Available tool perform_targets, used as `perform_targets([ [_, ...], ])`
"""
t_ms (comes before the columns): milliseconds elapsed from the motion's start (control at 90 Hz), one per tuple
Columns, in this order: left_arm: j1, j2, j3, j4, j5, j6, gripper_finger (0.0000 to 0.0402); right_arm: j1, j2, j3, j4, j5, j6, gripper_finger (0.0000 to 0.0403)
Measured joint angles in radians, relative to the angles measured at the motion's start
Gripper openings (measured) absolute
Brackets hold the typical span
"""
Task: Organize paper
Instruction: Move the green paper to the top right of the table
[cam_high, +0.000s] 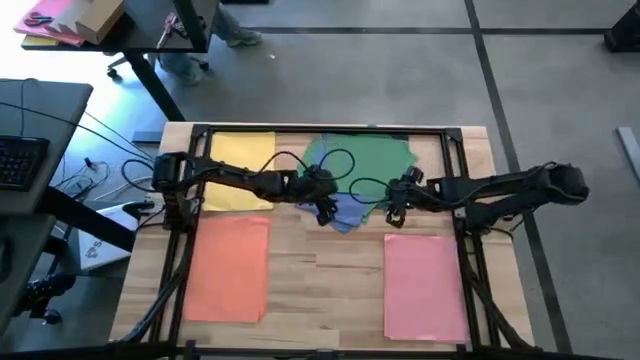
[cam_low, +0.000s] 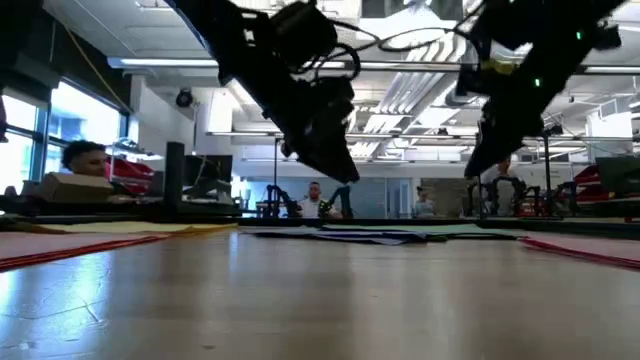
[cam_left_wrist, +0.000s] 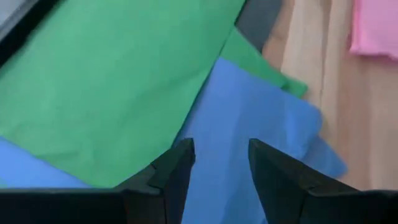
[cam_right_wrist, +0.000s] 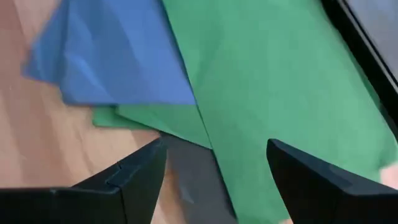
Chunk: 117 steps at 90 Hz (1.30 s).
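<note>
Partly sorted: yellow sheets (cam_high: 240, 170) far left, orange sheets (cam_high: 228, 268) near left and pink sheets (cam_high: 424, 286) near right lie in neat piles. Green paper (cam_high: 365, 160), blue paper (cam_high: 345, 212) and a dark grey sheet (cam_right_wrist: 196, 177) remain jumbled at far centre. Left gripper (cam_high: 326, 212) hovers released over the blue; right gripper (cam_high: 396, 212) hovers beside it, spread wide, both empty.

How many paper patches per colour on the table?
Visible colour patches; sheets within a stack can't be counted.
yellow paper: 1
orange paper: 1
pink paper: 1
green paper: 1
blue paper: 1
dark grey paper: 1
Total: 6
</note>
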Motion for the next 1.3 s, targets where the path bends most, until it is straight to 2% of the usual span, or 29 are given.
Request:
perform_targets([
  [178,0.001,0.049,0.000,0.011,-0.008,0.076,0.0145,-0.062,0.001,-0.115,0.165,0.002,-0.203,0.0264],
  [378,0.000,0.073,0.000,0.008,-0.008,0.078,0.0145,-0.158,0.035,-0.203,0.234,-0.074,-0.273,0.0264],
  [522,-0.003,0.073,0.000,0.023,0.009,0.079,0.0145,-0.213,0.093,-0.203,0.255,-0.038,-0.280,0.0264],
  [678,-0.003,0.073,0.000,0.017,0.033,0.074,0.0145,-0.252,0.188,-0.188,0.326,-0.112,-0.342,0.0264],
  [900,-0.003,0.073,0.000,0.018,0.034,-0.019,0.0145,-0.239,0.221,-0.112,0.310,-0.160,-0.400,0.0264],
  [1033,-0.003,0.073,0.000,0.024,0.015,0.029,0.0145,-0.239,0.255,-0.104,0.351,-0.183,-0.436,0.0264],
  [1156,-0.002,0.073,0.000,0.033,0.008,0.090,0.0145,-0.223,0.274,-0.070,0.317,-0.184,-0.426,0.0264],
  [1300,-0.002,0.073,0.000,0.046,0.033,0.077,0.0145,-0.209,0.291,-0.062,0.363,-0.181,-0.412,0.0264],
])
